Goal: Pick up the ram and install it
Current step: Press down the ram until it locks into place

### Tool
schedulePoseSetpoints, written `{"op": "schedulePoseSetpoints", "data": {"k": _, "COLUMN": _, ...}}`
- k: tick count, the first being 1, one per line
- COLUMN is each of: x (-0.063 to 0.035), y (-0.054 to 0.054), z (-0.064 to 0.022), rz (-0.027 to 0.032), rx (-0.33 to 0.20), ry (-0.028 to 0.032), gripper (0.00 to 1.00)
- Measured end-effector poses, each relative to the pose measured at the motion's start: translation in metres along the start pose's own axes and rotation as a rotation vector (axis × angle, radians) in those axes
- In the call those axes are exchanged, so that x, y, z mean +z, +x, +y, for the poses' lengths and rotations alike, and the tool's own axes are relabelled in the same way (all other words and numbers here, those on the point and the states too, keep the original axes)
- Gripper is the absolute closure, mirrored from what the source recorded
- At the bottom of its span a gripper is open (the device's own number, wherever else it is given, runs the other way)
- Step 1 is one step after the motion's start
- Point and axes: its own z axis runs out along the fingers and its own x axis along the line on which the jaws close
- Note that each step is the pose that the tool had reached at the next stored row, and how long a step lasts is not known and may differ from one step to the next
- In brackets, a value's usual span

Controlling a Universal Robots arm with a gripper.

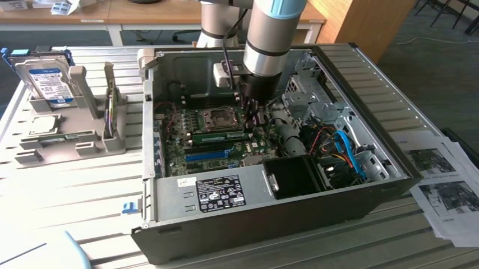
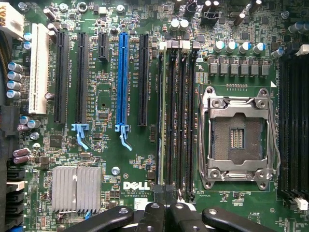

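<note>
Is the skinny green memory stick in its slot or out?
In. The thin green ram strip stands on edge in a black motherboard slot, beside the empty silver processor socket.

The robot arm (image 1: 266,28) is a fat, round, silver-grey tube. Near its top it has a light blue cap, and lower down a dark ring runs around it. Below that the tube turns black and gets thinner. A small white box (image 1: 224,74) sticks out from its side, and a thin black cable (image 1: 226,39) runs down to it. The end effector (image 2: 164,210) is black. It has smooth, rounded links held by shiny silver round screws (image 2: 175,206), and two flat black fingers (image 2: 158,193).
</note>
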Motion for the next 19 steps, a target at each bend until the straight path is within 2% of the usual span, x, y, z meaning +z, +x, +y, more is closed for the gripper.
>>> {"op": "schedulePoseSetpoints", "data": {"k": 19, "x": 0.001, "y": 0.0, "z": 0.0, "rz": 0.0001, "rx": 0.0, "ry": -0.0001, "gripper": 0.91}}
